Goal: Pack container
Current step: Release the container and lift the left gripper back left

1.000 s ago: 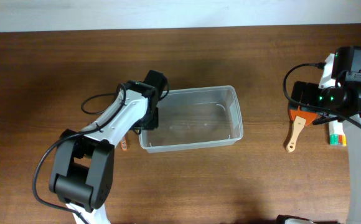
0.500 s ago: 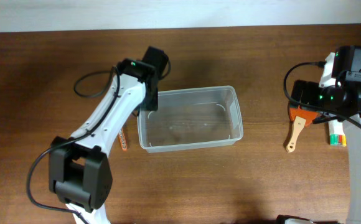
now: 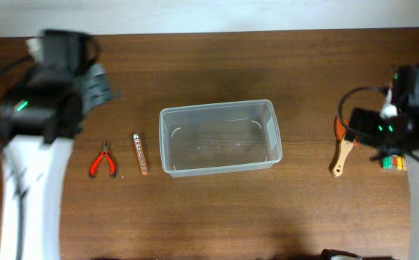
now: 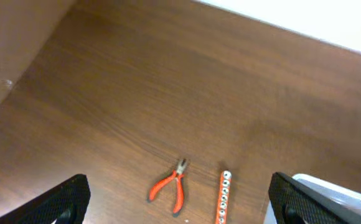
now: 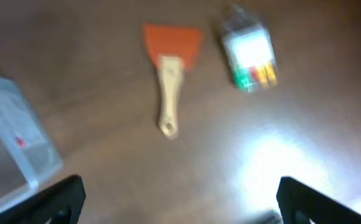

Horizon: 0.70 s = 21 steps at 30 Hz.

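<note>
Brown wooden table from edge to edge, and we start at the far left. The left gripper hovers high at the upper left of the overhead view, blurred there, but its wrist camera shows both fingers spread wide with nothing between them. Right below it lie the red-handled pliers, flat on the wood. Just beside them, to their right, is a slim orange strip dotted with small pale marks.

On to the middle: the container sits at the centre of the table, upright, open-topped, and empty as far as I can see.

Over on the right, a scraper with a wooden handle and orange blade lies well apart from the tub. A small clear pack showing green, red and yellow sits at the right edge. The right gripper hangs above those two, fingers wide apart, holding nothing.

My read: packing hasn't started, and this is the choosing of a first item. The pliers look like the natural pick. That calls for the left arm to drop straight down, square its fingers across the handles, close firmly, then carry them rightward over the rim.
</note>
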{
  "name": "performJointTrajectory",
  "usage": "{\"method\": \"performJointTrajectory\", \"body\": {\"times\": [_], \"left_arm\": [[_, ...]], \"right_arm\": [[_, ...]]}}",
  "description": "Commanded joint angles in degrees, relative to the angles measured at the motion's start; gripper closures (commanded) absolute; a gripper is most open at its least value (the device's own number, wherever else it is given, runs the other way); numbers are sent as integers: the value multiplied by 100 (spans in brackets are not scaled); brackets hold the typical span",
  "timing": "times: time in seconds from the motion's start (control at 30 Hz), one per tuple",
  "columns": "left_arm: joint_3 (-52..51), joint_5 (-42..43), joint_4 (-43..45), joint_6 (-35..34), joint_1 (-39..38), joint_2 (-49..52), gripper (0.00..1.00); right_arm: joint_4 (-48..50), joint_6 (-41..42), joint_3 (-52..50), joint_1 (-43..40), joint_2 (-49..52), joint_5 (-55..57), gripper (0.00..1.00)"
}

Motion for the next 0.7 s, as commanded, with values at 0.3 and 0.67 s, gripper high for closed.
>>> {"method": "performJointTrajectory", "body": {"times": [0.3,0.67], "left_arm": [[-2050,1591,407,1209,415,-485,2],[-2957,1827,813,1429,415,-485,1]], "right_arm": [[-892,1816,-214,-586,-850,33,2],[1335,1180,-1478,-586,514,-378,1]]}}
